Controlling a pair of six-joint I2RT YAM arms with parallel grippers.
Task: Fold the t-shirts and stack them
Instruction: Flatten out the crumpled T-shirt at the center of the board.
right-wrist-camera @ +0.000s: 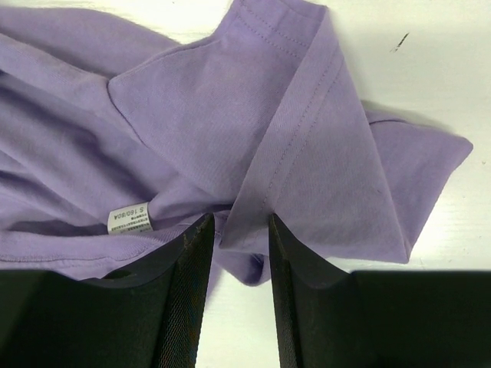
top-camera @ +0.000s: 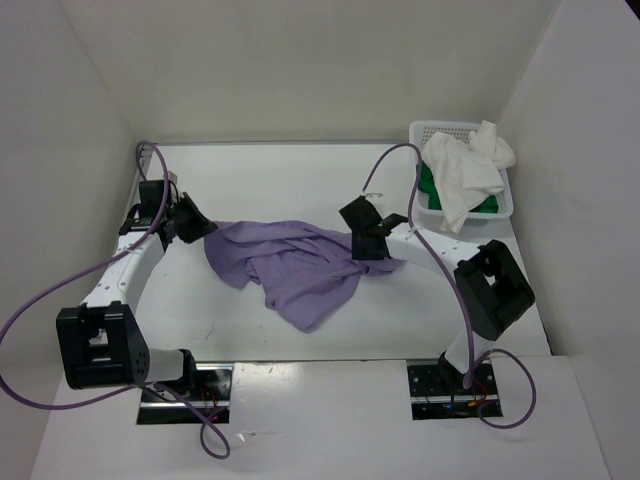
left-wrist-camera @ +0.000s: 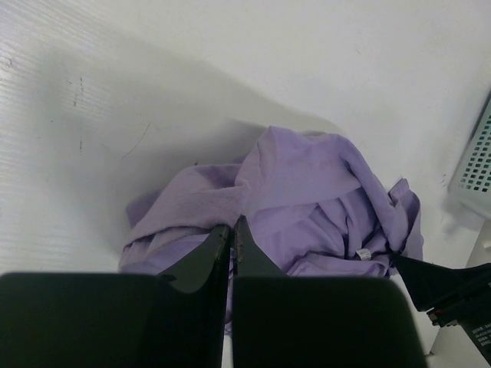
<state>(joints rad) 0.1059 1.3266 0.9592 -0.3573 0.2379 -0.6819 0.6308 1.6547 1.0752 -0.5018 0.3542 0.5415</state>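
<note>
Left gripper (top-camera: 190,222) (left-wrist-camera: 232,226): shut tight, pinching the left edge of the purple shirt (top-camera: 290,265).
Right gripper (top-camera: 367,235) (right-wrist-camera: 239,224): its fingers stand partly apart, and a fold of the purple shirt lies between them. It sits at the right side of that shirt. It does not look like it is squeezing the fold yet.
Where the shirts are: the purple shirt lies in a crumpled heap in the middle of the surface (top-camera: 280,170), between the two arms. The white shirt (top-camera: 465,168) hangs over the rim of the basket (top-camera: 440,126) at the far right corner. The green shirt (top-camera: 427,185) is in the basket too, mostly hidden under the white one.
Done so far: nothing is folded and nothing is stacked. Only one shirt is out of the basket.
Left to do: I think the purple shirt has to be pulled flat first, then folded. After that the white and green shirts need to come out, get folded and go on the pile. The job looks to be near its start.
Writing: a small white tag (right-wrist-camera: 129,217) is sewn on the purple shirt, just beside one finger of the Right gripper. It seems to read "S 160/80A". The tiny print above that is too small to read. No brand name shows anywhere.
</note>
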